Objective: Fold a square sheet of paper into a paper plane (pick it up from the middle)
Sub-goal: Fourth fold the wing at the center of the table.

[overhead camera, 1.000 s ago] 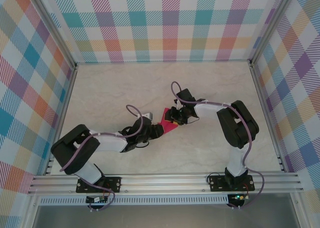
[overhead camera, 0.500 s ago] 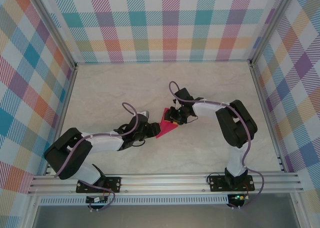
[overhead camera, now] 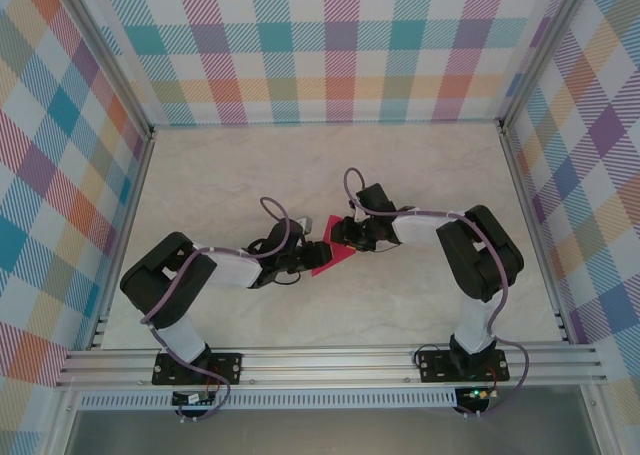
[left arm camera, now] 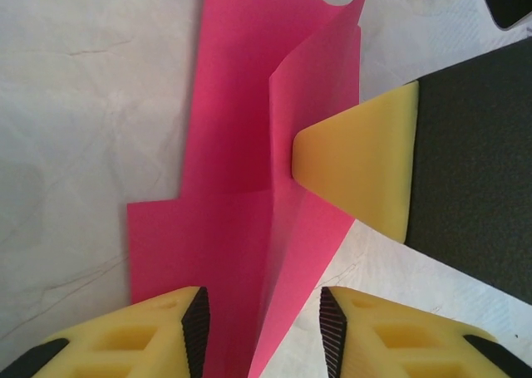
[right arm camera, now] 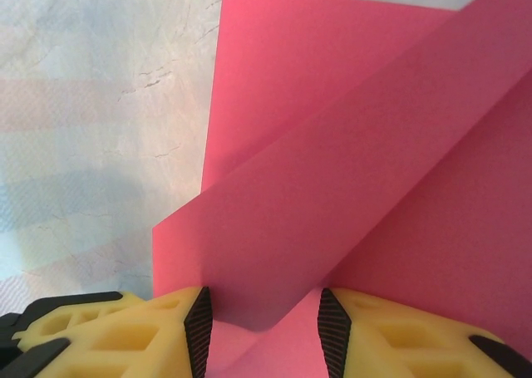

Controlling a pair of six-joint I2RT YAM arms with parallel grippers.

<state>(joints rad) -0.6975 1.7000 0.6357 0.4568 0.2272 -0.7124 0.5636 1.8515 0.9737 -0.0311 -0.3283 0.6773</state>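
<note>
The square sheet of paper (overhead camera: 330,260), crimson-pink, lies partly folded on the marble table top, its layers overlapping and one crease standing up (left arm camera: 233,145). My left gripper (overhead camera: 314,252) is at the paper's left edge. Its jaws (left arm camera: 262,324) are open, one on each side of the raised crease. My right gripper (overhead camera: 343,238) comes in from the right and is open over a lifted flap (right arm camera: 349,145); its jaws (right arm camera: 264,320) stand apart above the paper. One right fingertip (left arm camera: 357,162) touches the raised fold from the side. The paper plane is not yet finished.
Plaid walls enclose the table (overhead camera: 420,175) on three sides. An aluminium rail (overhead camera: 330,360) runs along the near edge by the arm bases. Purple cables loop over both forearms. Bare table top lies behind and to both sides of the paper.
My left arm has swung its elbow and pushed its gripper a little right onto the paper. The right gripper has barely moved. The paper stays in place.
</note>
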